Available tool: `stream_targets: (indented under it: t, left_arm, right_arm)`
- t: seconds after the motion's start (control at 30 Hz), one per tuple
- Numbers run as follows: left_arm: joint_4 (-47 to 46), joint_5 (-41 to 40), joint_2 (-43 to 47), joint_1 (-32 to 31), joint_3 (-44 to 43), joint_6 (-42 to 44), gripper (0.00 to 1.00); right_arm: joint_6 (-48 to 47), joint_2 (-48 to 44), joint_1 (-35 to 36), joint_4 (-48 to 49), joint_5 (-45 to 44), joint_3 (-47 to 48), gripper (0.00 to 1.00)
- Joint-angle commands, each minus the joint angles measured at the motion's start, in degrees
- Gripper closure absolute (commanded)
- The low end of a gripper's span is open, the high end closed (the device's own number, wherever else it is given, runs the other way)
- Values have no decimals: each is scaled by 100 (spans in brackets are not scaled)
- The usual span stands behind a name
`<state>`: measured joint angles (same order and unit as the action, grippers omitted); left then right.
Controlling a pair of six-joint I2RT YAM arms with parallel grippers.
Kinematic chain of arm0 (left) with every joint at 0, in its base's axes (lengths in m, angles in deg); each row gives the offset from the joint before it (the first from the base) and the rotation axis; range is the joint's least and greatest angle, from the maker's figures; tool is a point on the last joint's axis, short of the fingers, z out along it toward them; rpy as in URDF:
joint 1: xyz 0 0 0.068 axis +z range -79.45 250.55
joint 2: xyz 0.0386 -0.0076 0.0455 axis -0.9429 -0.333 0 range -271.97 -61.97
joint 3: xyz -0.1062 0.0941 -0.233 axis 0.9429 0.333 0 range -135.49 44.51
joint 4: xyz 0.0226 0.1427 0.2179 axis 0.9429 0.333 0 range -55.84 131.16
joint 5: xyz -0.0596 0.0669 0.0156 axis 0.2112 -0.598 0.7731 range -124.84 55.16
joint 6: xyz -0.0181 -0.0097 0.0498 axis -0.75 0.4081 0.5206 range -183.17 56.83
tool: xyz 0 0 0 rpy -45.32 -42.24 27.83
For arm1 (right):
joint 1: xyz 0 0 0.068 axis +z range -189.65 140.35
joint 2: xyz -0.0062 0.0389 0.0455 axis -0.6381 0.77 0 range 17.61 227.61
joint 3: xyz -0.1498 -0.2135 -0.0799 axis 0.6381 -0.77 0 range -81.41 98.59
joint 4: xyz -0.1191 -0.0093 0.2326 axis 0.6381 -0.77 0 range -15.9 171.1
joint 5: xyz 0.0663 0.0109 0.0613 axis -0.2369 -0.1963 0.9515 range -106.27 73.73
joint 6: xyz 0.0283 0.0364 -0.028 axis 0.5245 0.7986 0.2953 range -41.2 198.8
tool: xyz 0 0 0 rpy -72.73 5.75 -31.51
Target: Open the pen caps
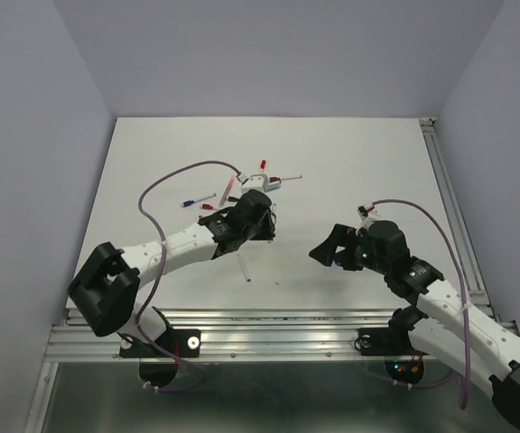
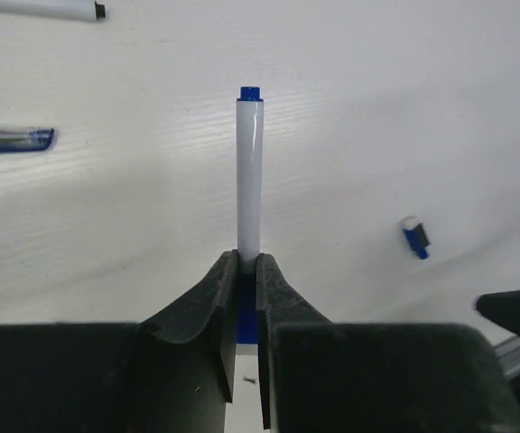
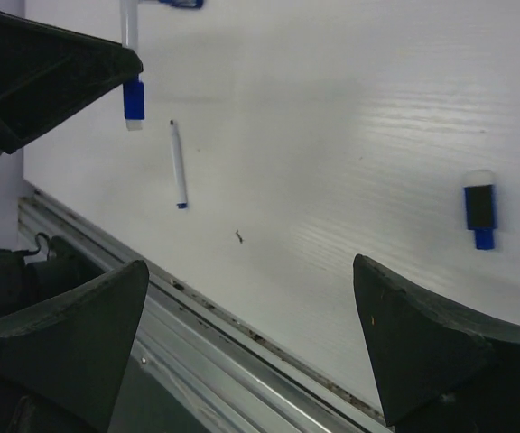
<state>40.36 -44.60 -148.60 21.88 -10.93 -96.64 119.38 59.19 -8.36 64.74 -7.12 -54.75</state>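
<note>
PEN HELD OUT FOR UNCAPPING: The left tool (image 2: 246,262) is clamped on a white pen (image 2: 249,171) held above the counter (image 1: 359,162). Its blue cap (image 3: 134,99) sticks out clear of the grip toward the right tool (image 3: 251,338), which hangs nearby spread wide and empty, apparently placed to pull the cap free. One loose blue cap (image 3: 480,209) lies on the counter beside it; no container shows, and other pens (image 1: 242,185) lie clustered farther back.

hidden: held pen (image 2: 249,171) lower end and blue cap (image 2: 246,317) mostly between left gripper (image 2: 247,262) fingers | cut off: white pen (image 2: 34,8) top edge, blue piece (image 2: 12,138) left edge | too small: pen pile (image 1: 258,183), count unclear
</note>
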Motion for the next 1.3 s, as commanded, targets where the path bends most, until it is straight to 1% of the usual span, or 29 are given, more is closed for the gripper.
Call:
stream_targets:
  t: [0.0, 0.03, 0.13, 0.2, 0.33, 0.47, 0.53, 0.57, 0.63, 0.67, 0.77, 0.83, 0.97, 1.0, 1.03, 1.1, 1.17, 1.2, 1.23, 1.27]
  left_arm:
    - [-1005, -192, 839, -169, 734, -1623, 100]
    - [-1146, -271, 1067, -213, 832, -1853, 100]
    - [-1235, -482, 1280, -371, 1035, -2407, 100]
    - [-1217, -570, 1403, -468, 1035, -2645, 100]
    - [-1209, -728, 1578, -644, 1096, -2910, 100]
    - [-1200, -949, 1903, -811, 1237, -3235, 100]
    - [-1200, -1071, 2000, -838, 1351, -3323, 100]
    - [-1182, -1098, 2079, -855, 1395, -3367, 100]
    - [-1182, -1098, 2159, -855, 1545, -3552, 100]
    - [-1173, -1090, 2211, -855, 1571, -3587, 100]
    - [-1182, -1028, 2264, -882, 1633, -3675, 100]
    - [-1182, -1019, 2247, -899, 1642, -3701, 100]
    - [-1191, -1019, 2212, -925, 1607, -3675, 100]
    - [-1191, -1045, 2186, -934, 1598, -3675, 100]
    - [-1191, -1054, 2168, -943, 1598, -3675, 100]
    - [-1200, -1054, 2133, -961, 1589, -3675, 100]
    - [-1209, -1063, 2106, -987, 1589, -3684, 100]
    - [-1209, -1063, 2072, -987, 1580, -3684, 100]
    - [-1217, -1072, 2063, -996, 1580, -3684, 100]
    - [-1217, -1072, 2062, -996, 1580, -3684, 100]
  right_arm:
    - [363, 288, 332, 1591, 1169, -222, 0]
    - [363, 341, 421, 1592, 1073, -196, 0]
    - [328, 639, 781, 2083, 975, -64, 0]
    - [293, 929, 1062, 2355, 914, 76, 0]
    - [205, 1378, 1467, 2576, 580, 409, 0]
    - [196, 1817, 1582, 2638, 185, 621, 6]
    - [179, 1862, 1608, 2917, 166, 578, 8]
    - [196, 1888, 1600, 3041, 123, 560, 12]
    - [222, 1959, 1608, 3305, 8, 525, 15]
    - [231, 1985, 1608, 3384, -35, 516, 20]
    - [196, 2090, 1617, 3587, 8, 569, 31]
    - [179, 2152, 1617, 3640, 104, 630, 34]
    - [178, 2301, 1626, 3640, 202, 745, 35]
    - [196, 2319, 1635, 3649, 201, 771, 41]
    - [205, 2345, 1635, 3631, 184, 780, 43]
    - [231, 2398, 1635, 3605, 158, 806, 52]
    - [293, 2416, 1635, 3640, 123, 806, 56]
    - [310, 2442, 1644, 3675, 131, 806, 62]
    - [319, 2451, 1644, 3658, 131, 815, 64]
    - [354, 2477, 1644, 3605, 140, 867, 70]
